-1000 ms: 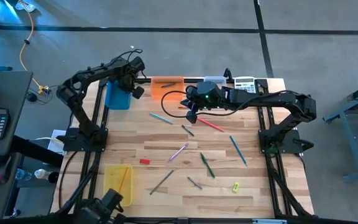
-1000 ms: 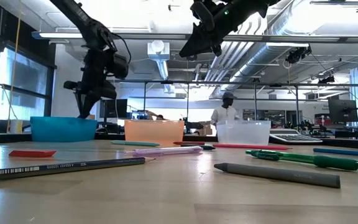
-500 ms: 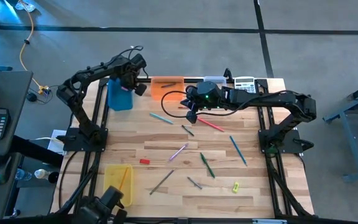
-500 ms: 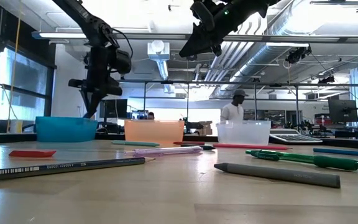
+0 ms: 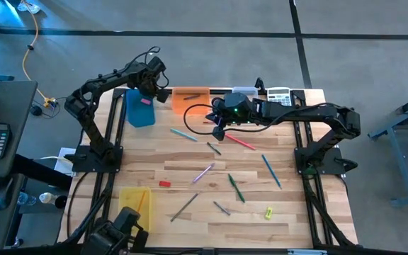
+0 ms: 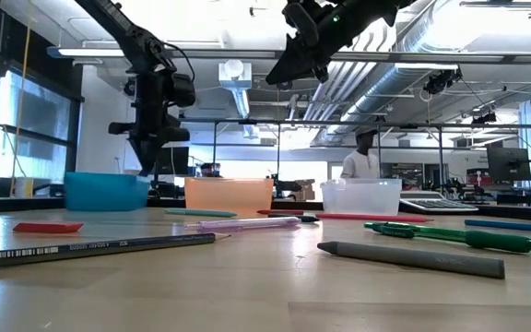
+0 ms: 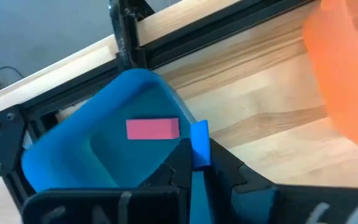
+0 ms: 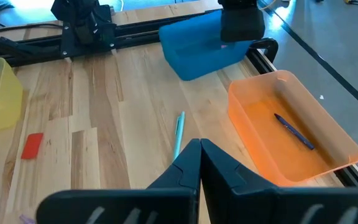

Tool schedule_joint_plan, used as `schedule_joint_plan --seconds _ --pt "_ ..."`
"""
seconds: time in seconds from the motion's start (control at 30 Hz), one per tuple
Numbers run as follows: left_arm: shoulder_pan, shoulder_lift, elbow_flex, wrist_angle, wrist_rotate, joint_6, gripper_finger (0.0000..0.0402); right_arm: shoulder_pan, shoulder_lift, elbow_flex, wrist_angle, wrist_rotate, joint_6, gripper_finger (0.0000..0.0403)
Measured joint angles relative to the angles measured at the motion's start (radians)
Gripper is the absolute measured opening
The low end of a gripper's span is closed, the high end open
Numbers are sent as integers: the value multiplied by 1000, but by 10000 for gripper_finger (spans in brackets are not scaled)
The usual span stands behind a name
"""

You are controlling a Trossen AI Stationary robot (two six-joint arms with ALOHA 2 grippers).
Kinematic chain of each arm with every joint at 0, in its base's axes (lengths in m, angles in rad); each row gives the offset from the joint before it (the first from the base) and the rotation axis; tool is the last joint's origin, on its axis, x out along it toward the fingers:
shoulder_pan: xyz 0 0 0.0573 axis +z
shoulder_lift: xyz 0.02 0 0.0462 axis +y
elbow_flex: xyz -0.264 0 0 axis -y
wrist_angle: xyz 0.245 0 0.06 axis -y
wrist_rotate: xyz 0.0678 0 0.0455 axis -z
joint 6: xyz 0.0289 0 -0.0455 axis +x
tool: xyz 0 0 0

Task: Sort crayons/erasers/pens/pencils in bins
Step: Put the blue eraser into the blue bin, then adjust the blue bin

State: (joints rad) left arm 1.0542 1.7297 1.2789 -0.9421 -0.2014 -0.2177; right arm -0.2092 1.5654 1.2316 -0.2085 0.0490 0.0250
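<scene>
Wooden tabletop under me: my closed left gripper [image 5: 149,76] pinches the rim of the blue bin [image 5: 137,111] holding a pink eraser [image 7: 152,129], the red eraser [image 5: 164,183] far nearer that arm than my shut right gripper [image 5: 218,130]

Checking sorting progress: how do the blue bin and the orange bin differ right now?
The blue shallow plastic bin holds a pink block eraser; the orange shallow plastic bin holds a thin dark stick. The left claw is pinched shut on the blue bin's rim, while nothing touches the orange bin. Both sit side by side along the table's far edge, and each holds one item.
</scene>
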Motion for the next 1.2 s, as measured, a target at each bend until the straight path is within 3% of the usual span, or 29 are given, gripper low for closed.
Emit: schedule_joint_plan --seconds 0.47,0.67,1.03,1.2 --pt "14 -50 -2 -142 -15 -34 8 0 0 0 0 0 -7 0" --pt "26 -50 -47 -107 11 -39 11 0 0 0 0 0 -7 0" --pt "23 -50 -58 -105 17 -19 95 0 0 0 0 0 -7 0" --pt "18 -97 -58 -106 10 -3 109 0 0 0 0 0 -7 0"
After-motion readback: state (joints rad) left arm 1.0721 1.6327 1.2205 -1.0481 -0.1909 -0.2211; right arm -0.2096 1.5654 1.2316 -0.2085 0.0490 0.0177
